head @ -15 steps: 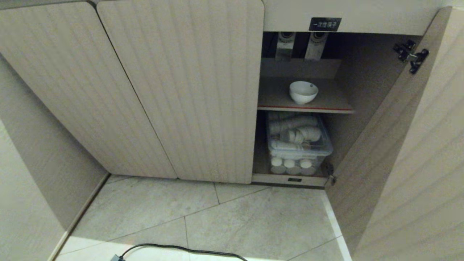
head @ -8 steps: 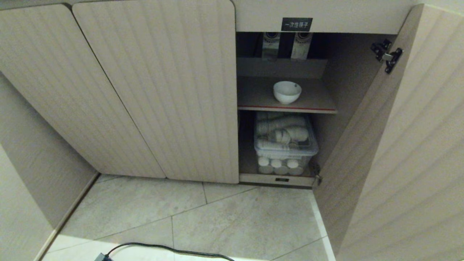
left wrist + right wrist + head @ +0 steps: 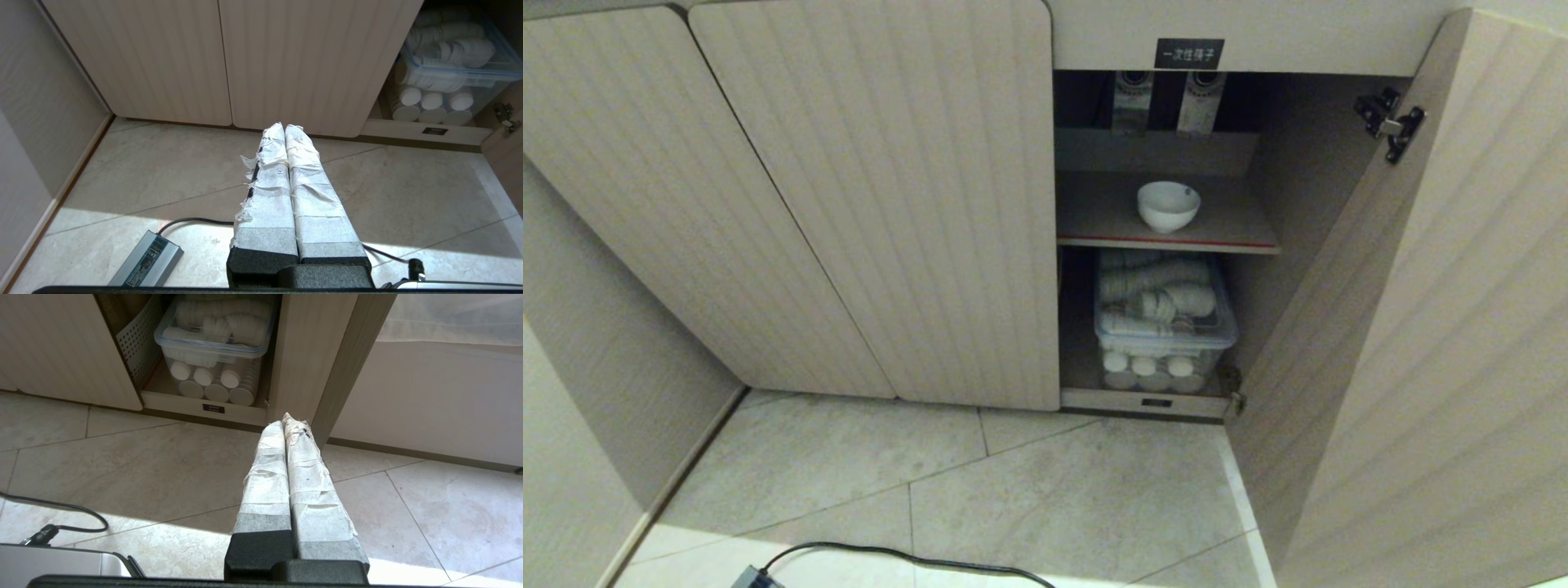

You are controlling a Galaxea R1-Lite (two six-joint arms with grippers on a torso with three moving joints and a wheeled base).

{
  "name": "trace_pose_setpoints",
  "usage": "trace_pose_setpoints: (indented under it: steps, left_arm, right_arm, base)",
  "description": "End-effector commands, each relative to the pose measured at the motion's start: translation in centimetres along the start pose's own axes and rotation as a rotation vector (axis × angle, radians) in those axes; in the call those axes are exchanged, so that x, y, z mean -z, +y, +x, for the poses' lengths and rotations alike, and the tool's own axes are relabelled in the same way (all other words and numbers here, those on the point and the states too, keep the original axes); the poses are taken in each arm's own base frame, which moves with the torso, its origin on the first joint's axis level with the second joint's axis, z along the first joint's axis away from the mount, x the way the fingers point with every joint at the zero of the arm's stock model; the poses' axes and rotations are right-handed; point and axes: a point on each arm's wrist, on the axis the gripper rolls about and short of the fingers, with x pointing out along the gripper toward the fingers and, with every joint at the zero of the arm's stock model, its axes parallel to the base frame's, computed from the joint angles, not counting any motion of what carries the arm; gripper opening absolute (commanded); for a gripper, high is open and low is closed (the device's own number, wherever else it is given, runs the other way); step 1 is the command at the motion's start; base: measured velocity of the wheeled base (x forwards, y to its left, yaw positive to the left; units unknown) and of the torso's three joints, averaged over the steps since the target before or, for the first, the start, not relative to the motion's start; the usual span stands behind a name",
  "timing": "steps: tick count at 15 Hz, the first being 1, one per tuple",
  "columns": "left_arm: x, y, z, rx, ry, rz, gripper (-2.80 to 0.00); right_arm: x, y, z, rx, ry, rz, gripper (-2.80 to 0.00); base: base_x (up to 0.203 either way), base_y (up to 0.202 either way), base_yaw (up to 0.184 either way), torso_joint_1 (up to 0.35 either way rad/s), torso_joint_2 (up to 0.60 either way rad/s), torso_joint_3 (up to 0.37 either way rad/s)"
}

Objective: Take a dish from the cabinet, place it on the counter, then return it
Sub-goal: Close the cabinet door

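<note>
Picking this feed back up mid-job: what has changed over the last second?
The head camera's view and both grippers moved: the whole scene slid left, so nothing in it shifted. The dish sits upright on the cabinet shelf, door open. The left gripper and right gripper are shut and empty above the floor.

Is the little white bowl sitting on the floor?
No, the bowl sits on the upper shelf inside the open cabinet.

Glossy ceramic dish (image 3: pixel 1168 206); matt fluted wood-grain cabinet (image 3: pixel 890 204).
</note>
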Motion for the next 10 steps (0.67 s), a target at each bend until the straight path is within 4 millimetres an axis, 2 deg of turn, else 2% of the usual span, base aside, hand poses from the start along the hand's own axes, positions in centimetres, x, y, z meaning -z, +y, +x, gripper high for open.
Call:
trace_pose_setpoints:
  steps: [1, 10]
  left_arm:
    - [0.0, 0.0, 0.0, -0.001, -0.001, 0.0, -2.8]
    - [0.0, 0.0, 0.0, -0.001, -0.001, 0.0, -2.8]
  right_arm:
    - [0.01, 0.0, 0.01, -0.002, 0.002, -0.001, -2.8]
    - [0.0, -0.01, 0.01, -0.001, 0.002, -0.001, -2.8]
  base:
    - [0.0, 0.0, 0.0, 0.0, 0.0, 0.0]
    - [0.0, 0.0, 0.0, 0.0, 0.0, 0.0]
